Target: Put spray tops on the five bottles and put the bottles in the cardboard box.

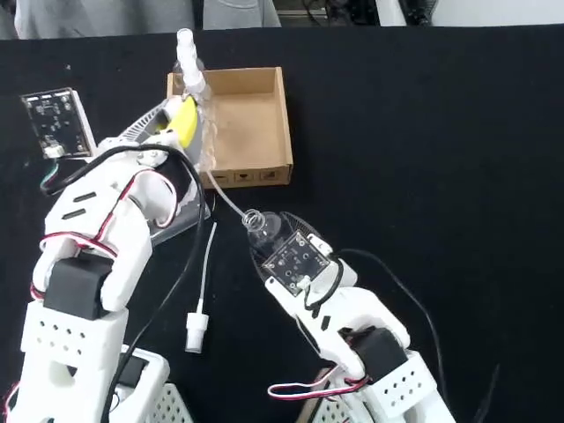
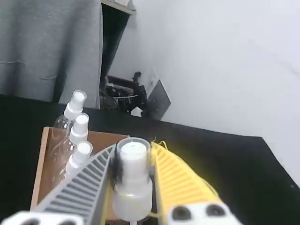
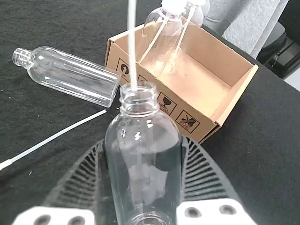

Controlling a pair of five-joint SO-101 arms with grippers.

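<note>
My left gripper (image 2: 133,151), grey and yellow, is shut on a white spray top (image 2: 132,176) over the near left corner of the cardboard box (image 1: 256,132). The top's thin tube (image 1: 231,204) slants down into the neck of a clear bottle (image 3: 143,154). My right gripper (image 3: 143,146) holds that bottle tilted, just in front of the box (image 3: 211,89). Three bottles with spray tops (image 2: 75,131) stand along the box's left wall. One open bottle (image 3: 65,72) lies on the table. A loose spray top (image 1: 196,331) with its tube lies on the table near the front.
A small circuit board (image 1: 57,122) with a cable is part of the left arm's wrist, above the black table. The left arm (image 1: 106,238) covers the space left of the box and lies over the fallen bottle. The table's right half is open.
</note>
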